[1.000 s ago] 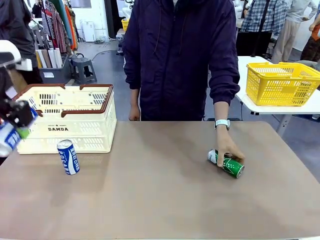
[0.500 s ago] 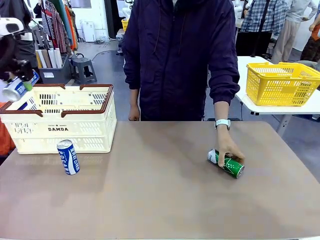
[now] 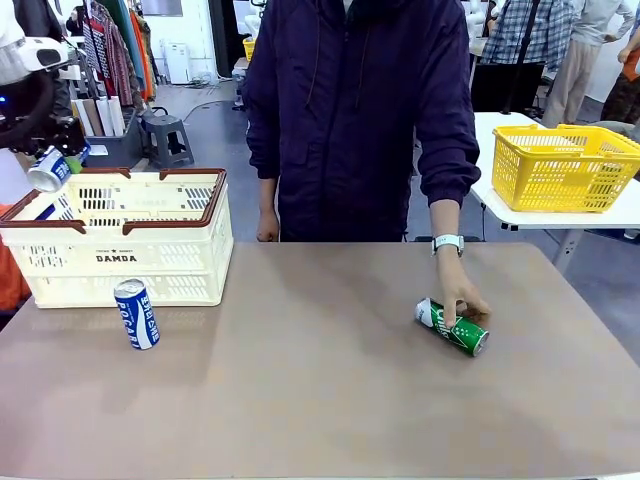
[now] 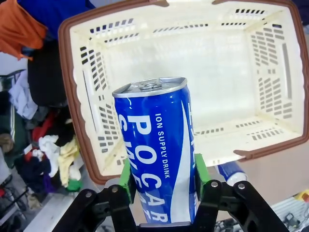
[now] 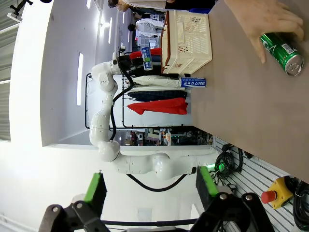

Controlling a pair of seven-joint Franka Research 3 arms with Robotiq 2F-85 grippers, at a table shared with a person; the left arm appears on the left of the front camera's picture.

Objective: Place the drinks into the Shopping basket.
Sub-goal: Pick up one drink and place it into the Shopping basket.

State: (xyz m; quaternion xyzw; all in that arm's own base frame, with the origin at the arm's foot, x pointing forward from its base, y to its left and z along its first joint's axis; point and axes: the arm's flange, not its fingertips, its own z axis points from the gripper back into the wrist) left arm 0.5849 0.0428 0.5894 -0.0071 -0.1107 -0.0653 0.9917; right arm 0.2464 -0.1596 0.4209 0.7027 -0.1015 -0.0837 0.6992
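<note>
Drinks: 3 cans in sight. 1 blue-and-white can (image 4: pixel 157 154) is clamped between the green pads of the left gripper (image 4: pixel 162 176), held by its lower body with the silver top pointing away from the wrist. In the front view it hangs tilted in the air over the far left corner of the Shopping basket (image 3: pixel 190 222).

- A 2nd blue can (image 3: pixel 136 314) stands upright on the table (image 3: pixel 320 400), just in front of the basket's printed side.
- A green can (image 3: pixel 452 327) lies on its side right of centre, with the person's hand (image 3: pixel 462 300) resting on it.
- The right gripper (image 5: pixel 150 186) is spread wide and holds nothing.

Risks, as I judge them:
- The held can sits close to the brown rim. Let go here, it could clip the rim and fall outside, toward the clutter beyond the table edge. It likely needs to move further over the middle first.
- The can is tilted and high above the basket floor, so a drop from here may bounce or dent it.
- The hand covers the green can, so a reach for it now would meet fingers.
- The standing can is near the basket wall and a low pass could knock it over.

Looks: slim, glossy blue cans with white lettering — smooth metal, likely to roll. The basket is cream and slotted, and its floor is bare in the left wrist view.
</note>
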